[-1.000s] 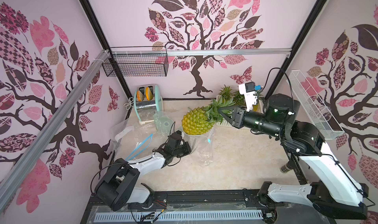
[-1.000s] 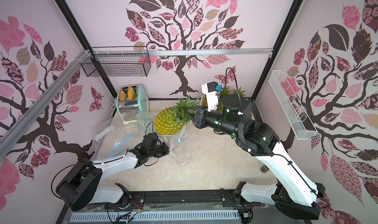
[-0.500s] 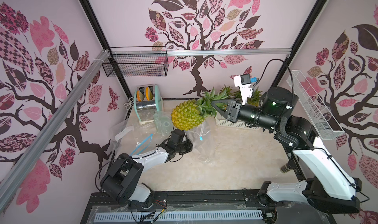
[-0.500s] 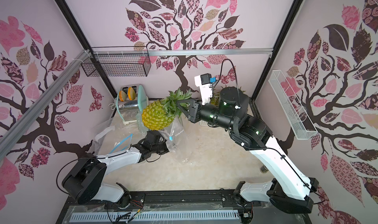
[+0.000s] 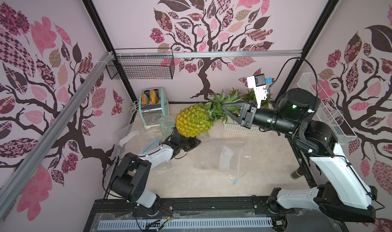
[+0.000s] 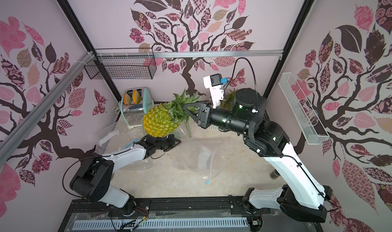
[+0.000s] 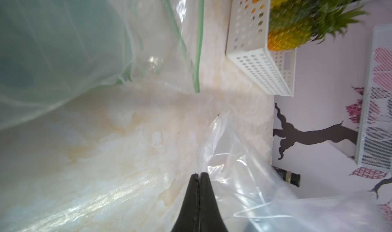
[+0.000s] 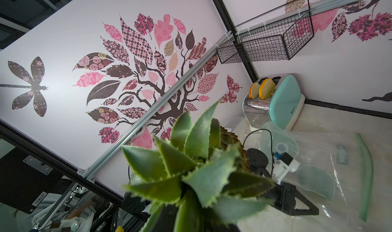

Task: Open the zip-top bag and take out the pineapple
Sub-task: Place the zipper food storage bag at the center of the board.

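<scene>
Marbled surface (image 5: 265, 167): our pineapple (image 5: 194, 121) hangs by its crown, clamped in the right pincer (image 5: 221, 107), outside the zip-top bag (image 5: 226, 154) lying below that pincer. Our left pincer (image 7: 199, 175) is pinched on the bag's edge. Removal seems done; next, we should set it down.

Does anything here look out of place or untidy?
Nothing is spilled or broken. The pineapple hangs sideways in the air, held only by its leaves in the right gripper. The clear zip-top bag lies crumpled on the table, one edge pinched by the left gripper.
</scene>
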`<control>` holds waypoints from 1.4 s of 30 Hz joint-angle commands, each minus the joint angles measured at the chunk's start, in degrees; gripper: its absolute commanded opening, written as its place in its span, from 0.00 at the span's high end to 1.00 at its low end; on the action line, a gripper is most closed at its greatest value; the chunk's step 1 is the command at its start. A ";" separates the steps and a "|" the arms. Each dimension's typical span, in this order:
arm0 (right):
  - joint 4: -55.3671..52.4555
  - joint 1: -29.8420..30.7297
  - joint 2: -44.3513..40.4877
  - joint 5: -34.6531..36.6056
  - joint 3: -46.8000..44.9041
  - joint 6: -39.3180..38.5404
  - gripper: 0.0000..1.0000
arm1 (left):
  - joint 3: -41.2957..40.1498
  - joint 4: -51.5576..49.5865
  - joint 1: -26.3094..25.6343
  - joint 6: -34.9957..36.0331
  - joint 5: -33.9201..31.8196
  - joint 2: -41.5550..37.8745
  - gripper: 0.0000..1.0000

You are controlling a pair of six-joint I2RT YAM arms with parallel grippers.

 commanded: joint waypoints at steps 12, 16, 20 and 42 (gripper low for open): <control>-6.86 -0.14 -9.37 11.50 2.30 -4.87 1.00 | 28.95 -17.70 17.85 11.11 6.15 -1.29 1.00; -11.31 -0.12 -8.58 15.91 3.46 -6.80 1.00 | 32.12 -20.74 20.39 13.43 5.59 -0.47 0.94; -14.87 -0.15 -7.61 21.06 4.68 -8.95 1.00 | 34.44 -22.09 22.49 14.46 6.27 -0.20 0.76; -18.07 -0.87 -2.84 39.60 1.30 -17.06 1.00 | 32.03 -22.24 26.01 14.34 13.12 -5.71 0.60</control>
